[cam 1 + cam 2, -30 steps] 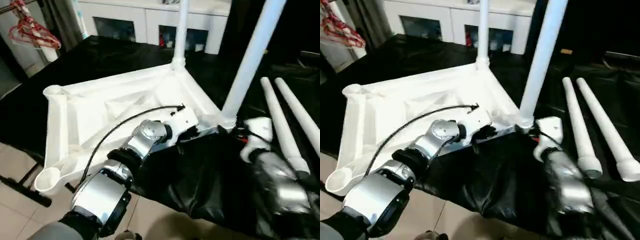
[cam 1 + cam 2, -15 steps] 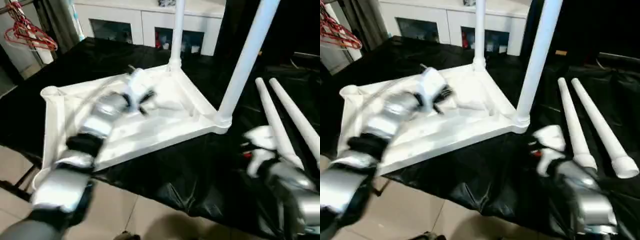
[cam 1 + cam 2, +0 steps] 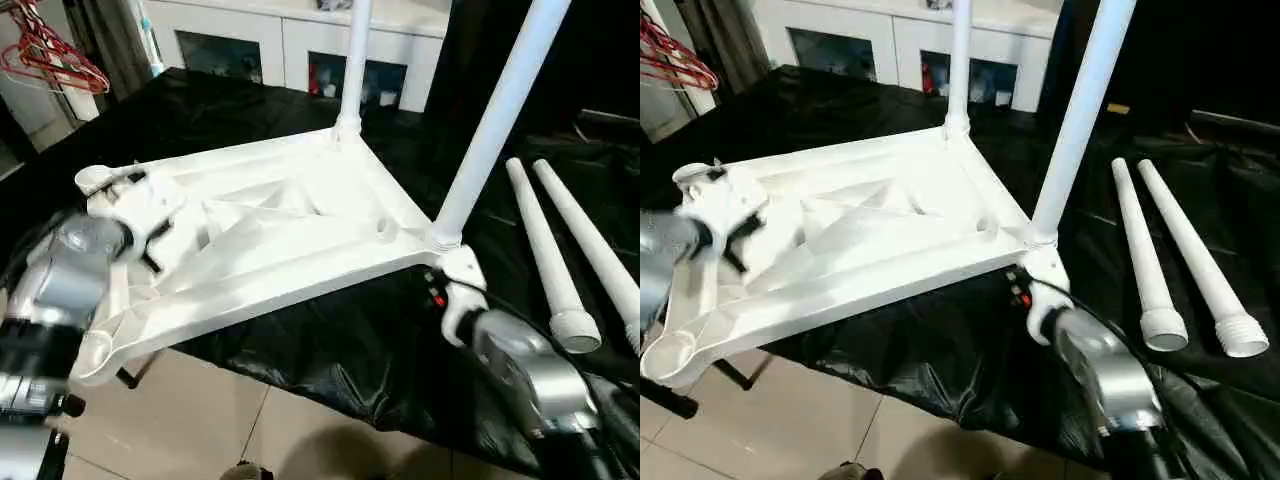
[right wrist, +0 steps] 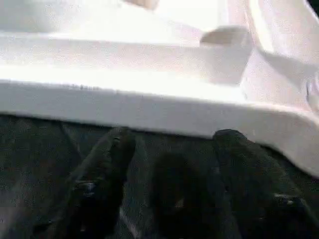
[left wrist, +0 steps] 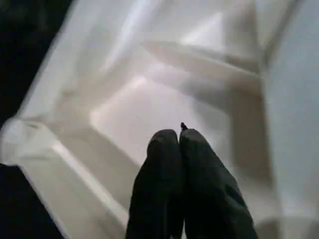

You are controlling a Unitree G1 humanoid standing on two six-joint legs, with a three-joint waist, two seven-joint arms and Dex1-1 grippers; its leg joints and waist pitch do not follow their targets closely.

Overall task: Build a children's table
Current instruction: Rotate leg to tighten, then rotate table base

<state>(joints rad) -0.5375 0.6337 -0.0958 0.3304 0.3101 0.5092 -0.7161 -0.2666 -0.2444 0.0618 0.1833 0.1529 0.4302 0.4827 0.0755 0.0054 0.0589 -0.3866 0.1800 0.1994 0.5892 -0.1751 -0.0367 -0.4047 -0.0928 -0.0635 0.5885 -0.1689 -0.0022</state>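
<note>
Swinging wide, the left arm has left the near edge of the tabletop (image 3: 290, 230) and now sits out by the far-left corner, its left claw (image 5: 179, 137) pinched shut with nothing between the fingers, hovering over the ribbed underside. And look at the right claw (image 4: 172, 149): it has crept in to the near right corner, fingers spread, the black cloth showing between them, just below the tabletop's edge and gripping nothing as far as I can see.

Progress check! The top lies upside down on the black-draped worktop (image 3: 250, 110), its near-left corner hanging past the worktop's edge. Two legs are already standing in their sockets: the back leg (image 3: 355, 60) and the near right leg (image 3: 495, 120). Two loose legs (image 3: 545, 250) lie side by side on the cloth to the right, well apart from the top. So I'd call it halfway, with two left-side sockets (image 3: 95, 180) open and waiting.

Since a second ago the top itself looks unshifted, give or take some camera drift; the loose legs lie where they lay. Behind it all stands the white cabinet (image 3: 290, 45), red hangers (image 3: 45, 60) off to the left
</note>
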